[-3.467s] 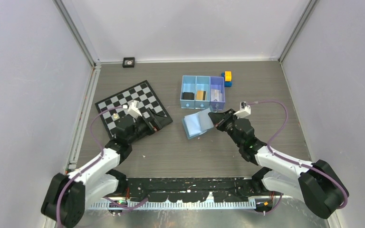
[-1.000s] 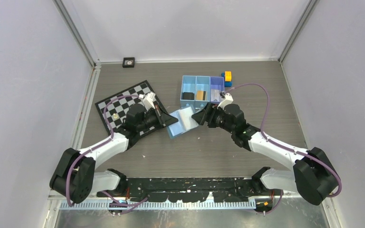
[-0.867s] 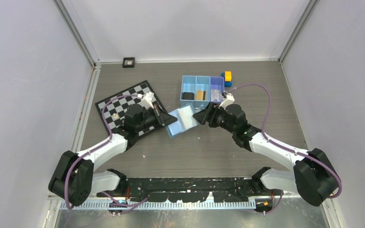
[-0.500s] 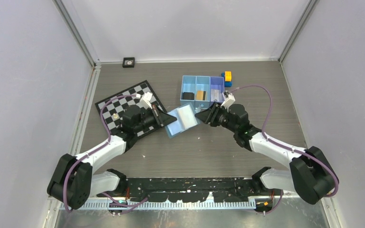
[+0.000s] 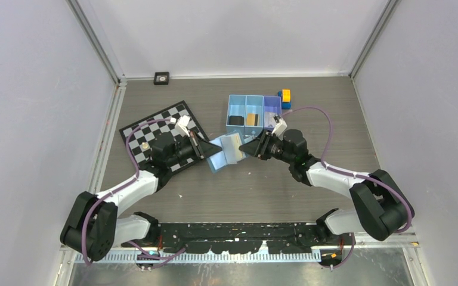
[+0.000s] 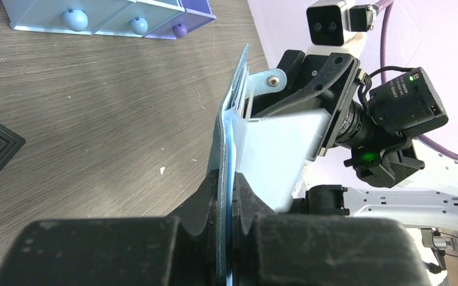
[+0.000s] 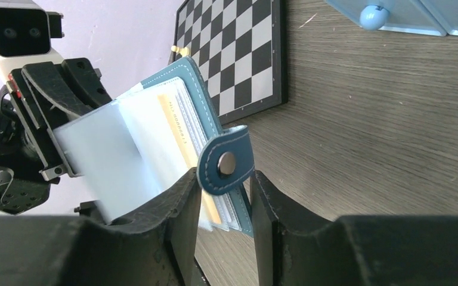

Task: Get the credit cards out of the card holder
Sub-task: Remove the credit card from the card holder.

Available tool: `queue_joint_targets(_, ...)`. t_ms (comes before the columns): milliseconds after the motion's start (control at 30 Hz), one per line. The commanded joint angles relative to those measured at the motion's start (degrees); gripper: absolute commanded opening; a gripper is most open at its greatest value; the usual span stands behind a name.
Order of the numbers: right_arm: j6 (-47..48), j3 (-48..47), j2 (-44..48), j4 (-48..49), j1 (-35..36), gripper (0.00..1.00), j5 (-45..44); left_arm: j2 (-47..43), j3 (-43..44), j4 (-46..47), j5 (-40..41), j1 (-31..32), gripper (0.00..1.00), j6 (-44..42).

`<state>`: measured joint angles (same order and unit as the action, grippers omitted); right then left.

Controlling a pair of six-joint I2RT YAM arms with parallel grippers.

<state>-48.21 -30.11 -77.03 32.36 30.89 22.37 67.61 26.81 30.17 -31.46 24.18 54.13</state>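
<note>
Card holder hangs off the table, slung between both arms, just near of the tray and right of the chessboard. It is open with its clear sleeves fanned. The credit cards sit inside; only a tan edge is plain.

Left gripper is clenched on one cover, anchoring it. Right gripper is opening around the opposite cover at the snap strap.

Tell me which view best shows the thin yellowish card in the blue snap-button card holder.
Right wrist: the thin yellowish card shows its printed edge between clear sleeves of the blue snap-button card holder. Left wrist sees the holder edge-on, card hidden; top view, too small.
</note>
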Motion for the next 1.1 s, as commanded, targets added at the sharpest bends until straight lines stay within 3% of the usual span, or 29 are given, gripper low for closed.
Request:
queue_joint_targets(0, -0.6, -2.6, -0.6, 5.8, 2.2, 0.43, 5.8, 1.1, 0.8, 7.7, -2.7, 0.2, 0.0, 2.0)
queue_joint_targets(233, 0.7, -2.9, 0.1, 5.8, 3.8, 0.55, 5.8, 1.2, 1.0, 6.4, -2.1, 0.2, 0.0, 1.8)
queue_joint_targets(400, 1.3, -3.5, -0.4, 5.8, 4.5, 0.46, 6.7, 1.2, 1.0, 7.1, -2.5, 0.1, 0.0, 1.9)
queue_joint_targets(600, 5.0, -5.8, -0.5, 0.5, 7.2, 0.45, 4.8, 2.4, 1.0, 9.1, -4.0, 0.2, 0.0, 2.9)
queue_joint_targets(733, 6.3, -7.2, -0.9, -2.2, 8.2, 0.31, 3.6, 2.9, 1.3, 8.9, -4.1, 0.1, 0.0, 3.0)
queue_joint_targets(867, 6.5, -7.8, -0.8, -4.6, 8.3, 0.09, 1.6, 3.0, 1.9, 5.4, -2.9, 0.1, 0.03, 2.1)
queue_joint_targets(967, 7.0, -7.9, 0.7, -7.6, 8.3, 0.01, -2.5, 0.5, 3.5, -5.7, 2.2, 0.1, 0.08, -1.5)
queue_joint_targets(1067, 7.1, -8.1, 1.8, -10.7, 8.4, 0.0, -6.7, -3.2, 4.0, -12.6, 7.6, 0.1, 0.14, -4.1)
